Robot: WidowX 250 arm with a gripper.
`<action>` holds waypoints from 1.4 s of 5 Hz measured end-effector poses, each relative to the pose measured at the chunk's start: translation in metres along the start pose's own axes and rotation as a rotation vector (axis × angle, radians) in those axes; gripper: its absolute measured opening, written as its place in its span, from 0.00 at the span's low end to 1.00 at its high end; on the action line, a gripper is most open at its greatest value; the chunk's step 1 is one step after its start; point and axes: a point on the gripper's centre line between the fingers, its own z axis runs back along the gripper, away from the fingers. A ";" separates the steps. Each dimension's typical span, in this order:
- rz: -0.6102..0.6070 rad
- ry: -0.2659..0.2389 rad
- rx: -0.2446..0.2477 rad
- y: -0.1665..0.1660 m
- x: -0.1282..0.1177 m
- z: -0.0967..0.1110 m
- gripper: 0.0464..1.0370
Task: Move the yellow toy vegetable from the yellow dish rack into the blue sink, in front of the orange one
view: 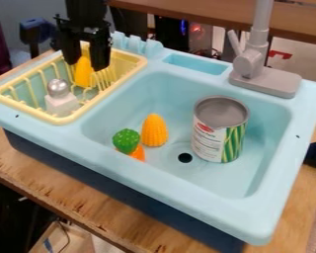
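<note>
The black gripper [86, 62] hangs over the yellow drying rack [63, 119] at the upper left of the sink. Directly below and between its two sides is a yellow-orange object [83, 74], upright inside the rack; whether the gripper grasps it I cannot tell. A white block-like item with a silver ball top [59, 99] stands in the rack's front part. Down in the light-blue basin [114, 111] are a yellow corn cob [154, 131], a green-topped piece [126, 141] with orange below it, and a tin can [219, 129] standing upright.
A grey faucet [252, 62] rises at the sink's back right. The drain hole [185, 157] lies near the can. The sink sits on a wooden table [75, 196], and a wooden shelf edge [207, 16] runs behind it.
</note>
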 end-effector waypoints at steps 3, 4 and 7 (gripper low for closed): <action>-0.016 0.033 -0.071 0.015 0.005 -0.003 0.37; 0.002 0.041 -0.075 0.016 0.003 0.001 0.33; 0.079 -0.090 -0.035 0.018 -0.002 0.078 0.31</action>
